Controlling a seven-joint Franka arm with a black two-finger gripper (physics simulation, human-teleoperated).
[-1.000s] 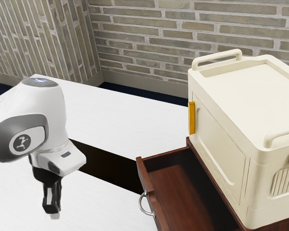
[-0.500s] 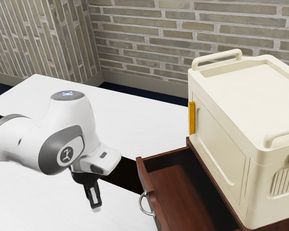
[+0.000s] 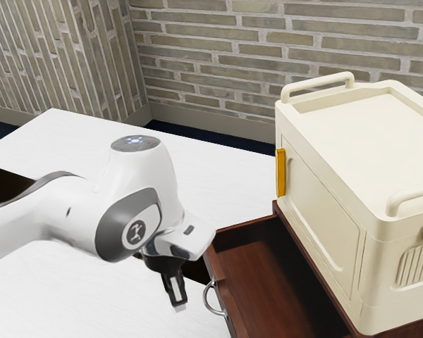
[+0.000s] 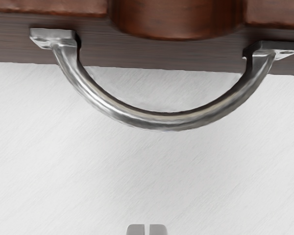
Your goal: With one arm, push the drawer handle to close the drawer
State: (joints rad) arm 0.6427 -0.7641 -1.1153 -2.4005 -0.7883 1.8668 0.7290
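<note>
My gripper [image 3: 178, 306] is just to the left of the drawer's front in the exterior view, pointing down, its fingers together with nothing held. A gap separates it from the curved metal handle [image 3: 205, 297]. The brown wooden drawer [image 3: 264, 271] stands pulled out from under the cream box. In the wrist view, the silver handle [image 4: 161, 121] arcs out from the drawer front [image 4: 161, 55], and the tips of my gripper [image 4: 147, 229] sit close together, apart from the handle.
A large cream box [image 3: 381, 162] with top handles and a yellow side piece [image 3: 280, 172] rests on the brown cabinet. The white table [image 3: 197, 169] has a dark gap across it, and a brick wall [image 3: 218, 70] stands behind.
My arm and gripper have moved toward the exterior view's right, up close to the handle. The drawer and its handle have stayed where they were.
</note>
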